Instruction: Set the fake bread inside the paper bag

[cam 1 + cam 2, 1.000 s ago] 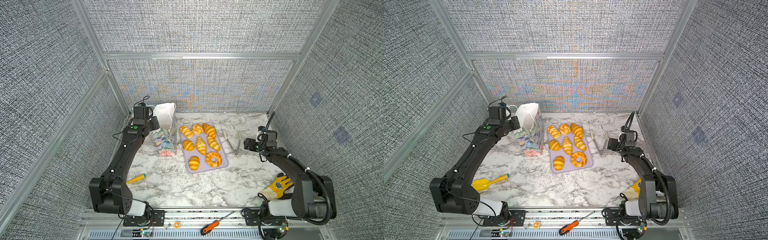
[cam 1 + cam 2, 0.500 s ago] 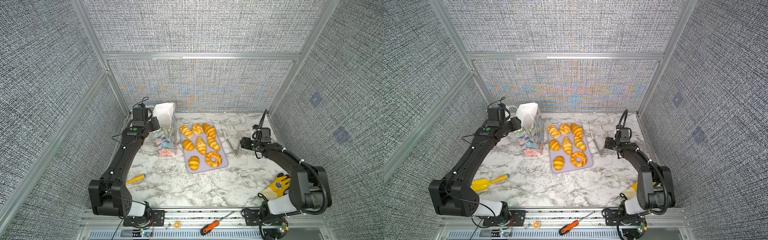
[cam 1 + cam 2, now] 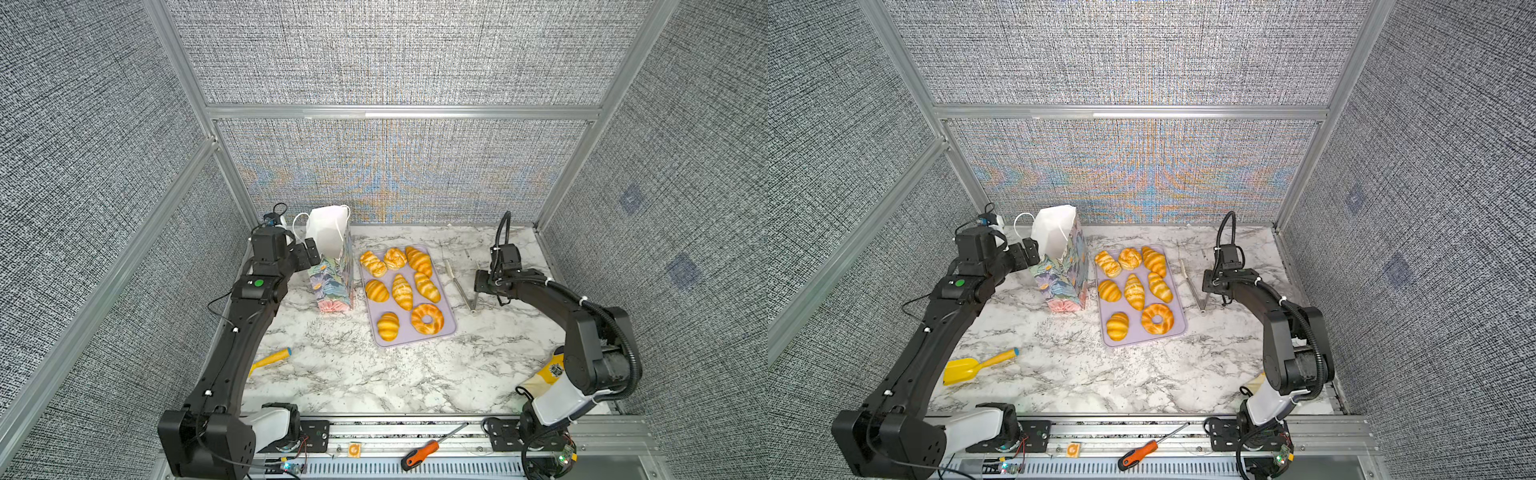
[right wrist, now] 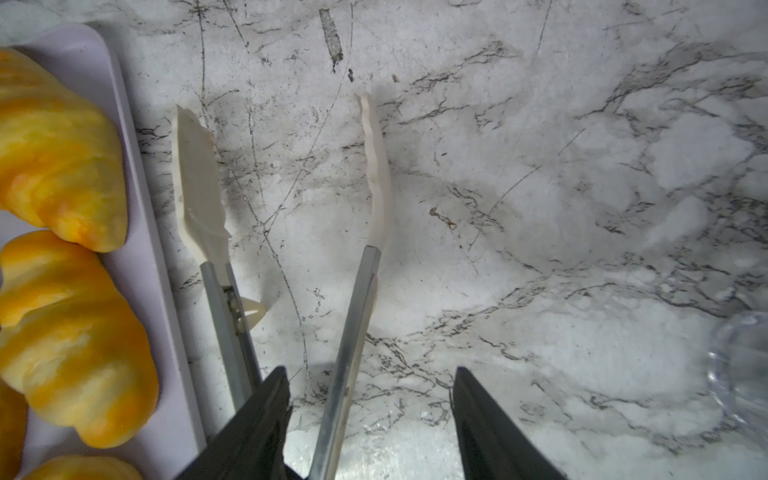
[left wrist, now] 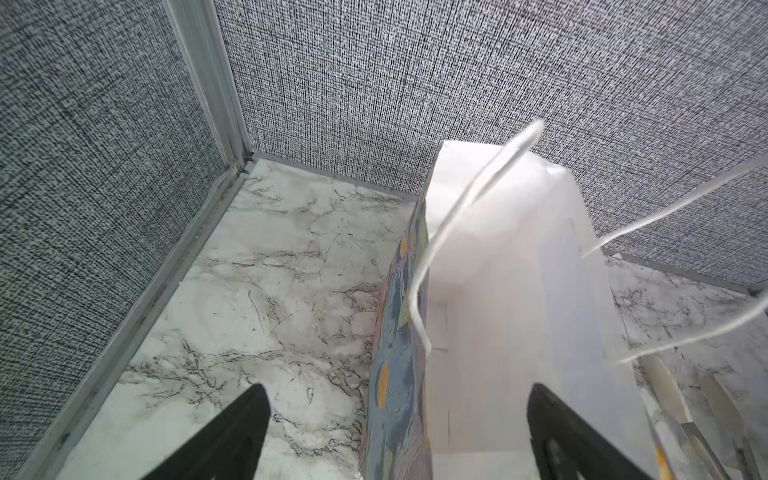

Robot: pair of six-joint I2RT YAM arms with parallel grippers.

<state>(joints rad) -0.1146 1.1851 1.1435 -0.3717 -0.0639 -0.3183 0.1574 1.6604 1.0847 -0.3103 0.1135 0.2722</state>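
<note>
Pastries of glossy golden-orange fake bread [image 3: 402, 291], eight in all, lie on the flat lilac tray [image 3: 409, 338] just beside the upright floral paper bag [image 3: 332, 274]. The left gripper [image 5: 395, 419] straddles the bag's floral wall with its fingers wide apart. The right gripper [image 4: 370, 374] hangs low over white-tipped metal tongs [image 4: 353, 316], fingers apart, with one tong arm between them.

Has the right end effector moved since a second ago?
Yes. In both top views the right end effector has shifted left toward the unmoved tongs and straddles one tong arm.
</note>
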